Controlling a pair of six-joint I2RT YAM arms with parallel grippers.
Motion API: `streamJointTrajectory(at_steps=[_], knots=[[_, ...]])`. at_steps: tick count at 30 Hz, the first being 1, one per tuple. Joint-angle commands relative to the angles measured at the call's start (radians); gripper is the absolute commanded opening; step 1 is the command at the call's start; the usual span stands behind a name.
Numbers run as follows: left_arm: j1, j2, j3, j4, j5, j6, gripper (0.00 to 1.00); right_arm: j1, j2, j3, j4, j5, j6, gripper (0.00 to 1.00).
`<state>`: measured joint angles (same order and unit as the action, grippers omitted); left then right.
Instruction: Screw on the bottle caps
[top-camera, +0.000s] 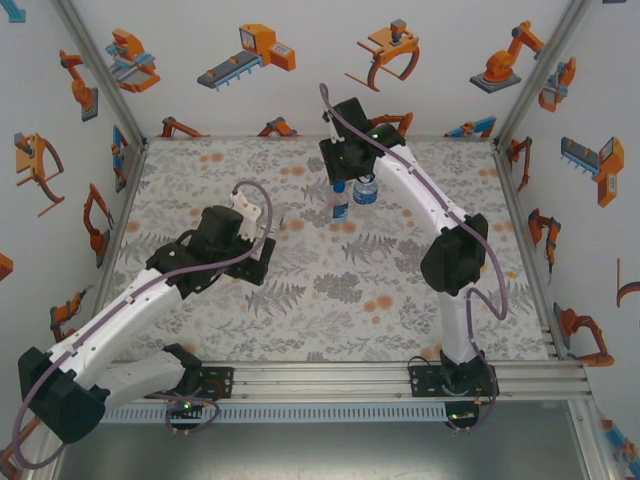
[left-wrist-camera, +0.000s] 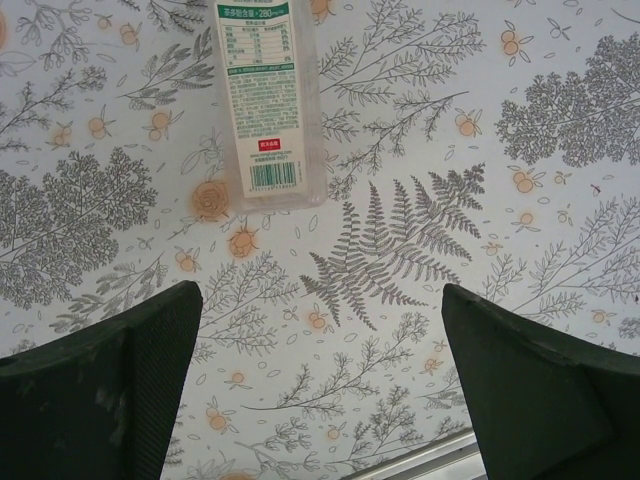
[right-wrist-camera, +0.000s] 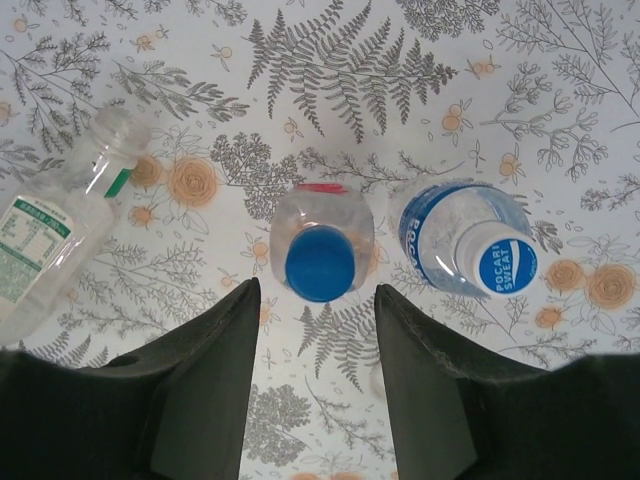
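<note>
While three bottles count out, only two caps show, both seated. Blue-capped bottle (right-wrist-camera: 340, 212) stands upright, neck up, blue cap (right-wrist-camera: 320, 263) on. Just right of it, Pocari bottle (right-wrist-camera: 435, 235) upright, white-and-blue cap (right-wrist-camera: 503, 260) on. Left of it, slim bottle (right-wrist-camera: 45, 250) lies flat, long axis along the floral counter (right-wrist-camera: 330, 90), neck end farther. White walls (top-camera: 300, 90), orange robot stickers (top-camera: 255, 50). Right hand (right-wrist-camera: 318, 298) is clear of the blue cap, released. Left hand (left-wrist-camera: 320, 300) spread wide.
</note>
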<state>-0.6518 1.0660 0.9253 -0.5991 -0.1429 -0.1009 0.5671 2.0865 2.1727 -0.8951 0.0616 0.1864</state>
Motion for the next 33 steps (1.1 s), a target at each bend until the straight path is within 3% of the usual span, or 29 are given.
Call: streamJointTrajectory(at_steps=[1,6,12,18,33], knots=[[0.032,0.067,0.052,-0.007,0.074,0.048,0.97,-0.001,-0.121,-0.015,-0.039,-0.013,0.014,0.48],[0.088,0.191,0.096,0.016,0.141,0.104,1.00,-0.001,-0.258,-0.159,-0.005,-0.028,0.046,0.48],[0.164,0.382,0.219,-0.018,0.191,0.116,0.93,-0.002,-0.425,-0.346,0.035,-0.021,0.078,0.48],[0.170,0.554,0.316,-0.044,0.208,0.105,0.87,-0.001,-0.574,-0.518,0.067,-0.004,0.096,0.48],[0.181,0.884,0.512,-0.207,0.190,0.089,0.76,-0.001,-0.798,-0.724,0.053,0.043,0.081,0.51]])
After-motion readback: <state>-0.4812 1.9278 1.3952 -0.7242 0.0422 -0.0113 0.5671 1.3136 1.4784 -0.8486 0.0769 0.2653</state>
